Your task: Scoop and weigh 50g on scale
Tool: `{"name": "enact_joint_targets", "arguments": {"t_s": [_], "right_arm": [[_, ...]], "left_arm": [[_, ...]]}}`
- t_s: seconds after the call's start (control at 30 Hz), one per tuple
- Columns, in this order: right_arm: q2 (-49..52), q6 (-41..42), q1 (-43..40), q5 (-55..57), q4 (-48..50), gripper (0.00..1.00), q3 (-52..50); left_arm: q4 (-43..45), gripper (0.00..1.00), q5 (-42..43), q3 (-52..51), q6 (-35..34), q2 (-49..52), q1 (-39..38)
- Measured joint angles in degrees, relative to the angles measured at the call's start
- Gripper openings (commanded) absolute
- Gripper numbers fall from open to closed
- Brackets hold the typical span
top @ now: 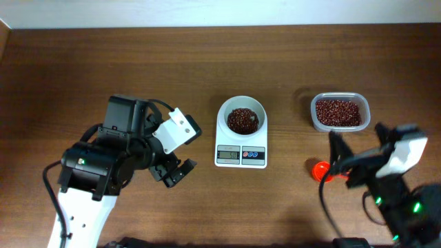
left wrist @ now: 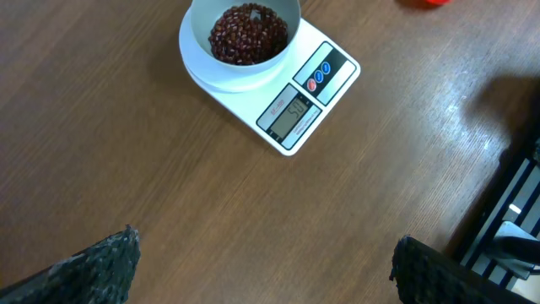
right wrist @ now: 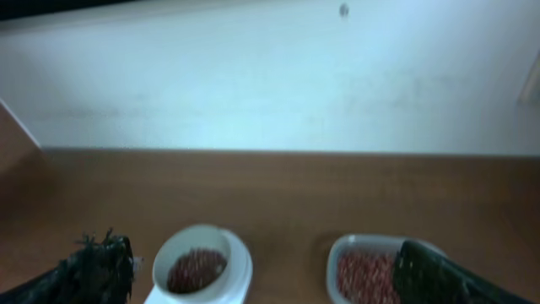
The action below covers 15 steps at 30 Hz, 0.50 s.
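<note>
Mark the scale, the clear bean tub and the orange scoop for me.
scale [top: 240,157], overhead view, front panel between display and buttons.
clear tub [top: 339,95], overhead view, far rim.
orange scoop [top: 319,169], overhead view, its round bowl.

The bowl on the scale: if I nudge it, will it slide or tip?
Likely slides, not tips: the bowl looks wide and rests on the flat scale. The beans lie low inside, probably steadying it.

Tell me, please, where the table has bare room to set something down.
Bare wood runs along the far edge behind the scale and tub, and between scale and left hand. It is crowded near the right hand, beside the orange scoop.
</note>
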Motion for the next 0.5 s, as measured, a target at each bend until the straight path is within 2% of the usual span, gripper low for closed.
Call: {"name": "enact_joint_targets", "arguments": {"t_s": [0.13,0.2,0.5], "right_arm": [[-15.8,-0.04,0.87,0.02,9.35,0.99,-13.9],[-19.15,-0.04,0.87,0.02,12.0,0.99,-17.66],[-24.35,0.0,1.11,0.07,14.93,0.99,-21.53]], "left_arm": [[0.0,0.99,0.02,0.0,0.0,0.0,0.04],[0.0,0.99,0.0,0.0,0.0,0.0,0.07],[0.0,0.99,0.02,0.0,0.02,0.0,0.07]]}}
